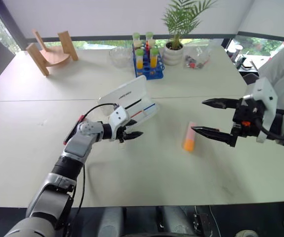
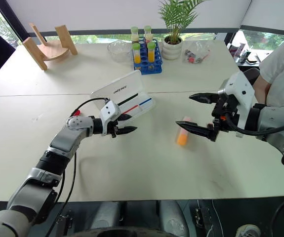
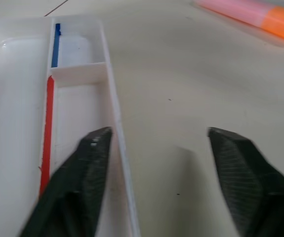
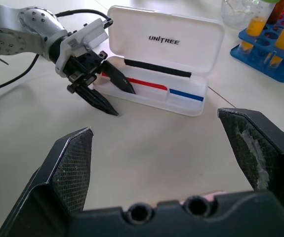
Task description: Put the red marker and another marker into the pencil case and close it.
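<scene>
Pencil case (image 4: 164,59) sits open on the worktop (image 1: 132,173), lid up with dark lettering, tray facing the robot. A red stripe and a blue stripe show inside the tray, plus a long black bar along the back of it; can't tell if that bar is the red marker.

Left pincer (image 2: 123,124) is at the near-left end of the case. Jaws parted, nothing between them. In the left wrist view one finger (image 3: 80,182) hangs over the tray at the red stripe, the other is outside over bare worktop, so the tray's front wall (image 3: 117,148) runs between the two. Can't tell whether the inner finger touches the tray.

Thick pink-and-orange marker (image 1: 189,136) lies flat on the worktop, to the right of the case and well apart from it, orange end toward the robot. Not gripped by anything.

Right pincer (image 1: 220,118) is released, jaws wide, empty. It hovers just right of the thick marker, lower finger tip well above the marker's height, not touching it. It points toward the case and the left pincer.

At the worktop's far edge: blue tube rack (image 1: 148,61), potted plant (image 1: 174,47), glass bowl (image 1: 120,55), wooden stand (image 1: 50,52).
</scene>
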`<state>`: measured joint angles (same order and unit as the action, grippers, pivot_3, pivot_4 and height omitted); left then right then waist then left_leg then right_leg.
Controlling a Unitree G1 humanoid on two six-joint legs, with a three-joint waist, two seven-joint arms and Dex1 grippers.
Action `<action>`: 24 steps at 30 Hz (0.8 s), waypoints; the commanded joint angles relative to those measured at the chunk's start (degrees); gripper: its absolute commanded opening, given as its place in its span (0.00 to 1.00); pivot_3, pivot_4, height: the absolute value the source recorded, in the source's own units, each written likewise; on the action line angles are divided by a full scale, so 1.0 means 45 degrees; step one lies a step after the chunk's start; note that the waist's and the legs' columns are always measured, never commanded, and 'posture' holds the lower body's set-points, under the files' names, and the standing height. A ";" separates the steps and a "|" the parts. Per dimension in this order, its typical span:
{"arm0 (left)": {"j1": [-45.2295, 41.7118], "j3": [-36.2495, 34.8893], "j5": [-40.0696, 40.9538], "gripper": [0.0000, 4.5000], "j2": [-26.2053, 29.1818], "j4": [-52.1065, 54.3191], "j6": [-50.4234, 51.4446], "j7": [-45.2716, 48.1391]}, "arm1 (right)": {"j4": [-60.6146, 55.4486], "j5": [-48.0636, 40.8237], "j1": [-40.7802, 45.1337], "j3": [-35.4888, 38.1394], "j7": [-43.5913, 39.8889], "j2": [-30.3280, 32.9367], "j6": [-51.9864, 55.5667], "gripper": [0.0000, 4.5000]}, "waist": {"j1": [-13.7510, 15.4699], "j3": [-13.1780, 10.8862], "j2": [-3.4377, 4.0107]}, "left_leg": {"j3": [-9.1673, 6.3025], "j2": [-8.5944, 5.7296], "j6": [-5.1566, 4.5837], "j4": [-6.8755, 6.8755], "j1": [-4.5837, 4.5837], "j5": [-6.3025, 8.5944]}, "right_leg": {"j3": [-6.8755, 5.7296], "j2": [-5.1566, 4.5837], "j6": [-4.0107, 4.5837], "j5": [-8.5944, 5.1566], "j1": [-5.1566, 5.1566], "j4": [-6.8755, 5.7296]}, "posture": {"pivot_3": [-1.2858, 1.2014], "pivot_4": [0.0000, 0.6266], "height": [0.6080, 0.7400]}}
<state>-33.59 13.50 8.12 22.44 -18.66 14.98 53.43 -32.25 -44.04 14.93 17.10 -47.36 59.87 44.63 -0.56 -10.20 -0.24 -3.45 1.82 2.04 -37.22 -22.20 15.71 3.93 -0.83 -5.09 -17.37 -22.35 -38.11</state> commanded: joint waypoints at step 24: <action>0.1995 0.1286 0.0024 0.01 0.3388 0.3975 0.0621 0.4405 | 0.0494 0.0449 0.1426 -0.0670 -0.0073 -0.0252 -0.0508 1.00 | -0.0069 0.0003 0.0017 | 0.0010 0.0009 -0.0013 0.0036 -0.0040 0.0008 | 0.0012 0.0005 0.0015 -0.0008 -0.0068 0.0001 | 0.52 0.24 1.00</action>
<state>-25.95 18.21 8.59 37.22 -1.31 16.77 72.81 -29.82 -42.18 20.21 13.34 -47.45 59.00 43.37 -0.87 -10.18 -0.16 -3.40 1.86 1.98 -37.07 -22.38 15.74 3.98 -0.81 -5.02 -17.41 -22.66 -38.11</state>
